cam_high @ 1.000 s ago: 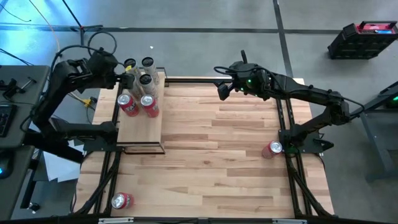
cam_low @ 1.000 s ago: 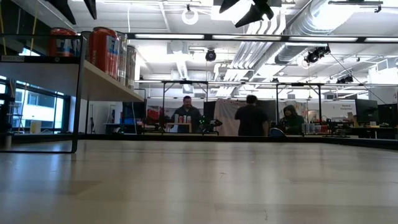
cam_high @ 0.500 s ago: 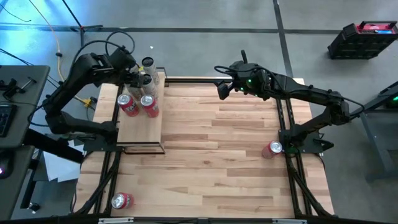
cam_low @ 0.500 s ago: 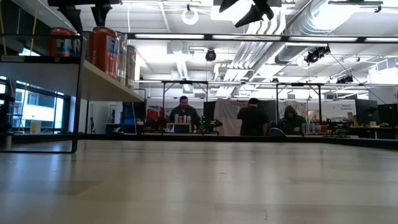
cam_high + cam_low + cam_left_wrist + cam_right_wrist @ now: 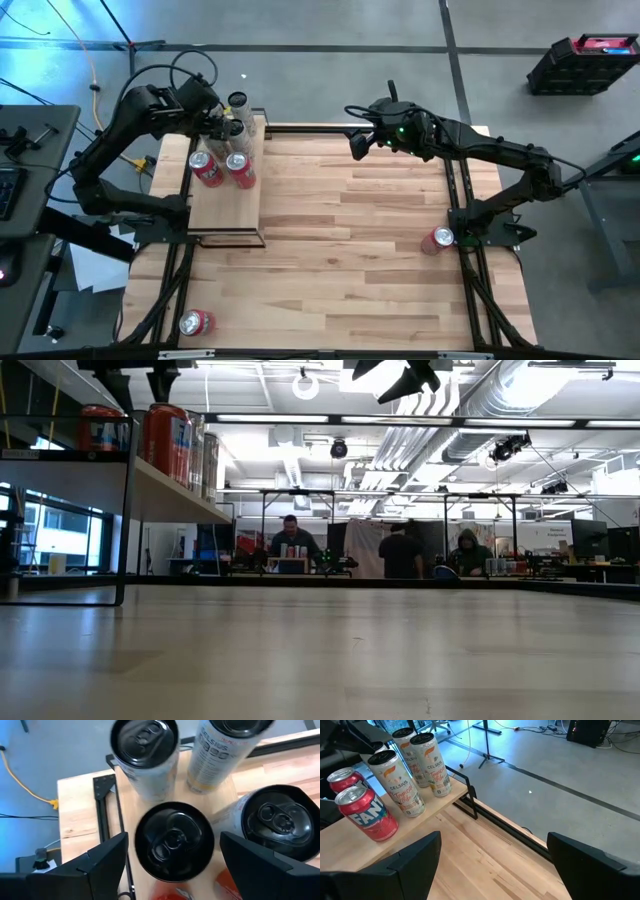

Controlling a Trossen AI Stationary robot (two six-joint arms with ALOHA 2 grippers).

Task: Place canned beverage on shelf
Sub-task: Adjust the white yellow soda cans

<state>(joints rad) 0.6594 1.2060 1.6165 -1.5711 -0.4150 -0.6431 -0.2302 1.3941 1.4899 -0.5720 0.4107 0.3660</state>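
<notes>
Shelf (image 5: 226, 190) carries six cans at its far end. Left pincer (image 5: 170, 855) hangs released directly above one white can (image 5: 175, 842), fingers (image 5: 102, 865) spread either side, gripping nothing. Right pincer (image 5: 492, 865) waits released over the far desk (image 5: 350, 250) edge. Two red cans (image 5: 437, 239) lie loose on the desk. We judge them light, smooth, dent-prone; grip mid-wall, gently.

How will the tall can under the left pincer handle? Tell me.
Tall and slim, the can probably tips easily if nudged sideways. Other cans stand close, so a push could knock them. Its smooth round wall may slip in the left pincer.
</notes>
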